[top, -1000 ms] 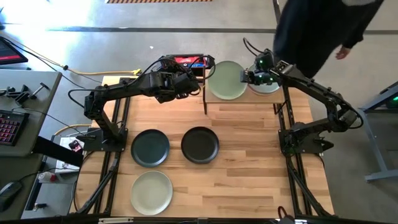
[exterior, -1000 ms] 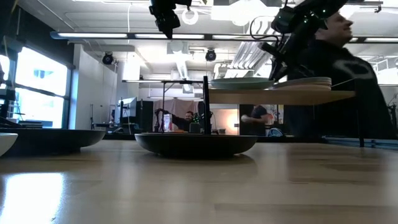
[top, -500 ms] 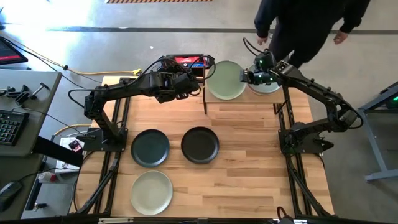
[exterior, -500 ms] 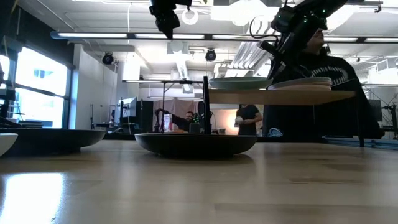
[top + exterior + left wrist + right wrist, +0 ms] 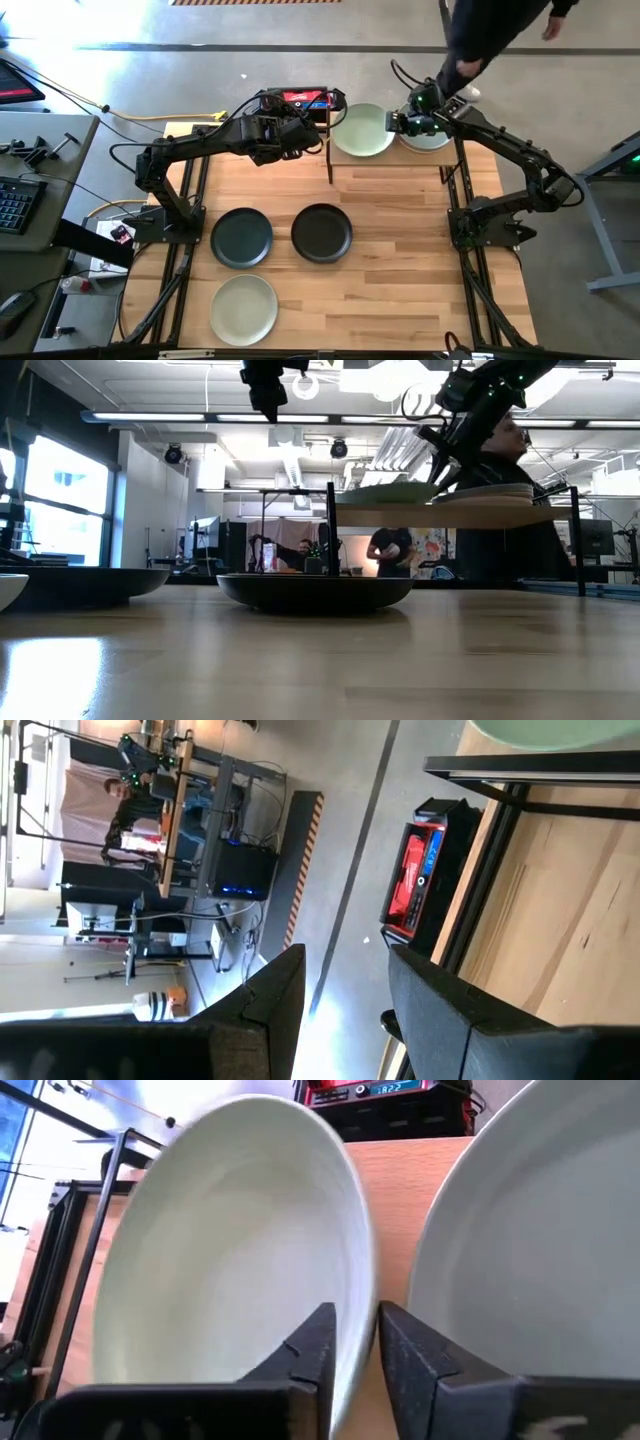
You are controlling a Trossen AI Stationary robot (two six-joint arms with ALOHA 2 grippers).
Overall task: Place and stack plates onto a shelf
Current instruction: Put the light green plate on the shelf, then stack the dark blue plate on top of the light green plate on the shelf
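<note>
Risk: sage green plate (image 5: pixel 363 131) lies on the shelf (image 5: pixel 400 165), its rim between the right gripper (image 5: pixel 395 122)'s slightly parted fingers; withdrawing carelessly could drag it against the neighbouring stack (image 5: pixel 428 139).

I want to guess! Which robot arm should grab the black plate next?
Probably the left. Its tool hangs open and free, while the right tool is at the green plate on the shelf. Black plate lies between both.

Pale plate (image 5: pixel 230 1250) straddled at its rim by right gripper (image 5: pixel 353 1342), jaws slightly parted, second plate (image 5: pixel 540 1250) just beside, wooden shelf (image 5: pixel 400 1190) seen beneath both
</note>
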